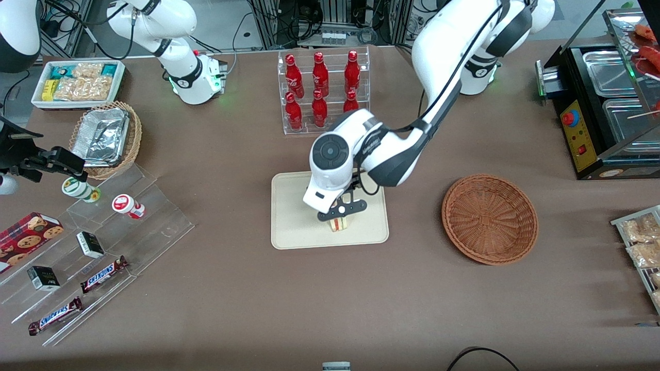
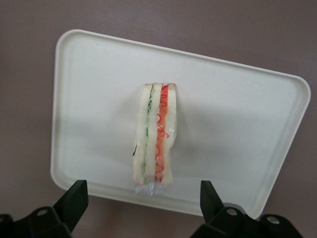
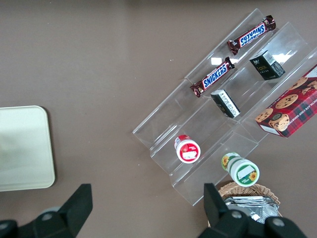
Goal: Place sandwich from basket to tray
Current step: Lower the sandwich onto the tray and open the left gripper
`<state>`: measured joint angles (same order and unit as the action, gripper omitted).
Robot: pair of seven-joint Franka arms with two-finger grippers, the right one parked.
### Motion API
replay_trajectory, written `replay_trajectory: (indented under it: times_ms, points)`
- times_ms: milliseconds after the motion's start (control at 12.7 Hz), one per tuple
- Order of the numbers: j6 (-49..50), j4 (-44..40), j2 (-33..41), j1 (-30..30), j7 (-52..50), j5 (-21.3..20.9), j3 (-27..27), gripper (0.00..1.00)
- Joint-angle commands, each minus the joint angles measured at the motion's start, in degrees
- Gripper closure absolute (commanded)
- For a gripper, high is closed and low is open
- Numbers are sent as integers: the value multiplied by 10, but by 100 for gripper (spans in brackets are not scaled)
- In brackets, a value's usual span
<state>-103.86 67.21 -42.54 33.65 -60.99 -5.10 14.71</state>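
Sandwich (image 2: 154, 136) on tray (image 2: 237, 124); claw (image 2: 141, 201) open above

Your gripper (image 1: 342, 208) hangs open over the tray (image 1: 294, 226), fingers (image 2: 73, 203) wide of the sandwich (image 1: 340, 223) on both sides. The sandwich sits near the tray's middle, the rest bare. Bare table separates tray from basket (image 1: 489, 218); the bottle rack (image 1: 322, 90) stands farther back.

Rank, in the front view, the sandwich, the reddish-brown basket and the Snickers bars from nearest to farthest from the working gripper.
The gripper is open above the tray.
1. The sandwich: on the tray, directly under the gripper.
2. The basket: beside the tray, toward the working arm's end.
3. The Snickers bars: toward the parked arm's end.
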Motion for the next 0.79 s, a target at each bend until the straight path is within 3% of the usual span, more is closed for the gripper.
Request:
replay_trajectory:
  times_ms: [0,157,709]
  points:
    - [37,10,32,-2,29,-11,-5,0]
    - [79,20,66,-5,101,-4,-49,0]
    - [96,180,214,-145,319,21,-52,0]
